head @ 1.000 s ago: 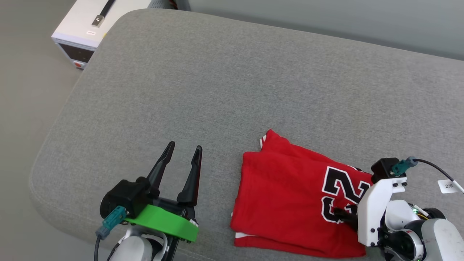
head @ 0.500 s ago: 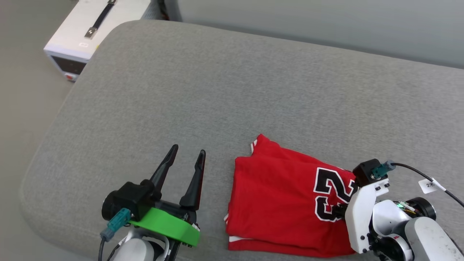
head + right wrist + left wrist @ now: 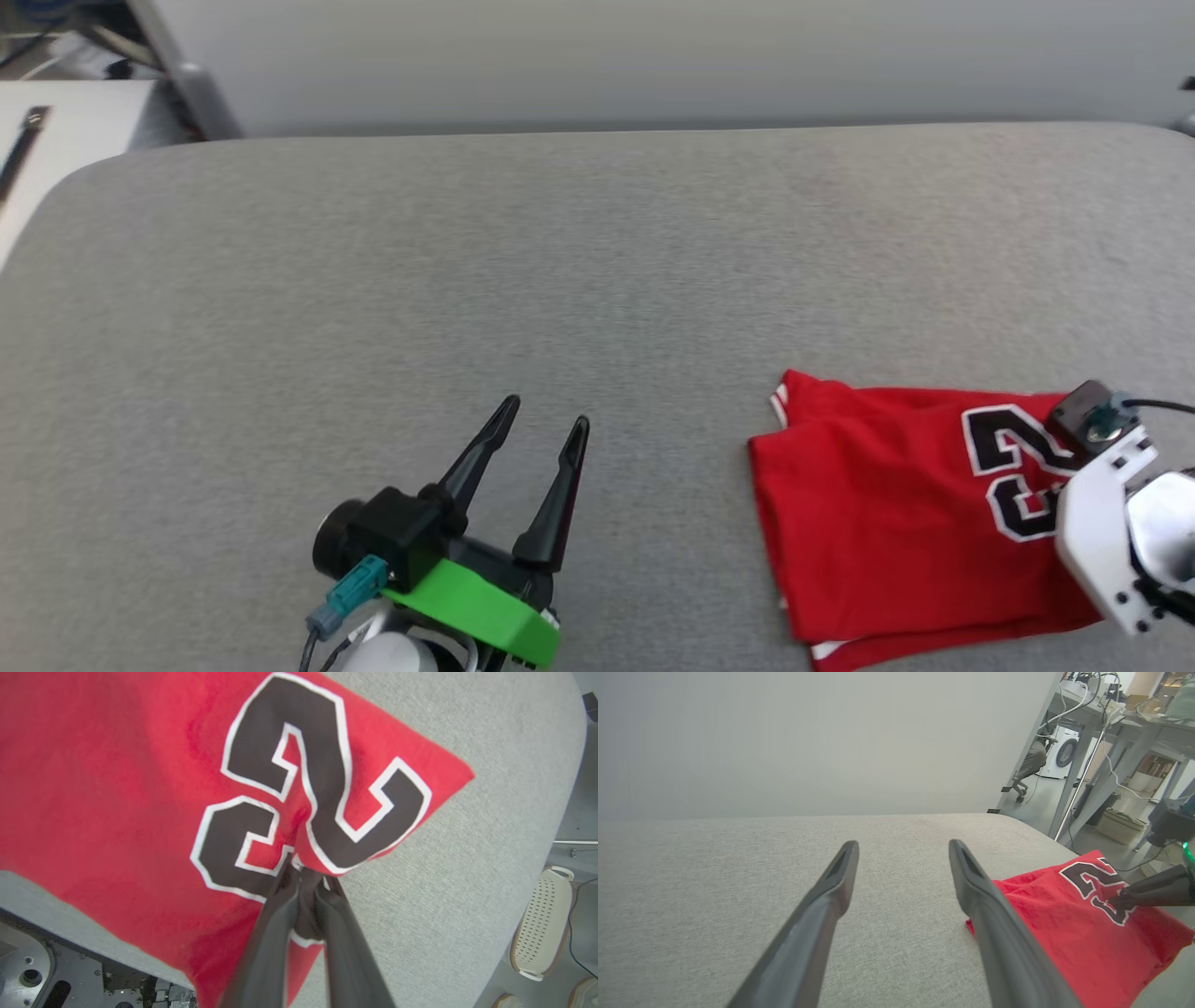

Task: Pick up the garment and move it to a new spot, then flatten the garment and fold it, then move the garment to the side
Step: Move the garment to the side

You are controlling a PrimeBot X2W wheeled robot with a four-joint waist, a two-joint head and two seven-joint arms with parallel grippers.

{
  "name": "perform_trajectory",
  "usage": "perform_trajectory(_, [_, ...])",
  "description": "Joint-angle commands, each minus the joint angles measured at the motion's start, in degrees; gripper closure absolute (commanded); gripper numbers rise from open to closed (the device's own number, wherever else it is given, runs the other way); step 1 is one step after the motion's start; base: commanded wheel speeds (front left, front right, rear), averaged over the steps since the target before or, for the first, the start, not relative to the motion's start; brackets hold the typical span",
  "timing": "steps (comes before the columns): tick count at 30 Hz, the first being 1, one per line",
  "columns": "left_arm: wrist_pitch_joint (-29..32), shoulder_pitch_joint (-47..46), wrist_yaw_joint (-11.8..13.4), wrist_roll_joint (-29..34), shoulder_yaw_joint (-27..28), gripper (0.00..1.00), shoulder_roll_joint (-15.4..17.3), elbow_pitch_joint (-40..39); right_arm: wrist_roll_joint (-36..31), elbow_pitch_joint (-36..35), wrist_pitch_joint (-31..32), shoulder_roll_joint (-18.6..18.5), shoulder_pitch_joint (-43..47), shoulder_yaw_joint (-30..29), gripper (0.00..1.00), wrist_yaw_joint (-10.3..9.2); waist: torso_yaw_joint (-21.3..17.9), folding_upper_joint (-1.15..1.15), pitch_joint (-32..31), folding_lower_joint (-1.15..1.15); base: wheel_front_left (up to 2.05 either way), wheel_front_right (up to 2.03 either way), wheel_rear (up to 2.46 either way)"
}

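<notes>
Right gripper (image 3: 306, 872): two long dark fingers drawn narrow, pinching a raised ridge of cloth between their tips; the pinch sits at the lower edge of the black numerals, so the grip is on the top layer for certain, and whether it takes the layers beneath I cannot tell

Garment: red jersey T-shirt with black white-outlined numerals and striped trim (image 3: 887, 523), lying as a compact folded stack of layers; it spreads ahead of and to either side of the right fingertips, and lies just beyond the outer face of the left gripper's right-hand finger, apart from it

Left gripper (image 3: 541, 415): fingers spread wide with nothing between them; only bare cushion lies under and ahead of the tips

Cushion: broad grey woven upholstered pad (image 3: 560, 261); open fabric runs on ahead of both pairs of fingers to the far rounded edge

Step in hand: judged from the tidy stack, the folding looks done; this is the grasp that opens the last step, moving the garment to the side

Next move calls for: a low lift or drag that keeps the stack together; a pinch on the top layer alone could peel the fold open, so a slow pull seems wise; the free left gripper could steady the far edge
</notes>
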Motion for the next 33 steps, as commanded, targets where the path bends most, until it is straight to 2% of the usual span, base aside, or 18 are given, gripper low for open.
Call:
perform_trajectory(1, [-0.33, -1.72, -0.18, -0.43, -0.31, 0.00, -0.02, -0.75, 0.14, 0.11, -1.33, -2.28, -2.14, 1.10, 1.00, -0.04, -7.99, -0.01, 3.09, 0.00, 0.00, 0.00, 0.00])
perform_trajectory(6, [-0.33, -5.87, -0.18, 0.52, -3.02, 0.00, 1.24, -2.29, -2.55, 2.35, -6.57, -9.58, -7.65, 5.36, 1.00, -0.04, -12.68, -0.01, 8.52, 0.00, 0.00, 0.00, 0.00])
perform_trajectory(11, [-0.33, -11.13, -0.18, 1.83, -5.44, 0.00, 3.19, -3.46, -5.10, 8.80, -12.71, -11.85, -13.56, 4.65, 1.00, -0.04, -16.32, -0.01, 15.20, 0.00, 0.00, 0.00, 0.00])
perform_trajectory(17, [-0.33, -16.80, -0.18, 2.56, -6.83, 0.00, 5.47, -5.27, -8.02, 18.62, -18.77, -8.70, -19.41, -0.73, 1.00, -0.04, -18.56, -0.01, 21.99, 0.00, 0.00, 0.00, 0.00])
perform_trajectory(23, [-0.33, -21.07, -0.18, 3.38, -7.38, 0.00, 7.85, -7.63, -11.55, 27.76, -22.70, -4.57, -22.69, -8.55, 1.00, -0.04, -18.54, -0.01, 26.66, 0.00, 0.00, 0.00, 0.00])
perform_trajectory(33, [-0.33, -23.44, -0.18, 3.98, -7.17, 0.00, 8.84, -11.64, -19.66, 36.22, -27.77, -0.71, -25.81, -17.58, 1.00, -0.04, -17.17, -0.01, 29.52, 0.00, 0.00, 0.00, 0.00])
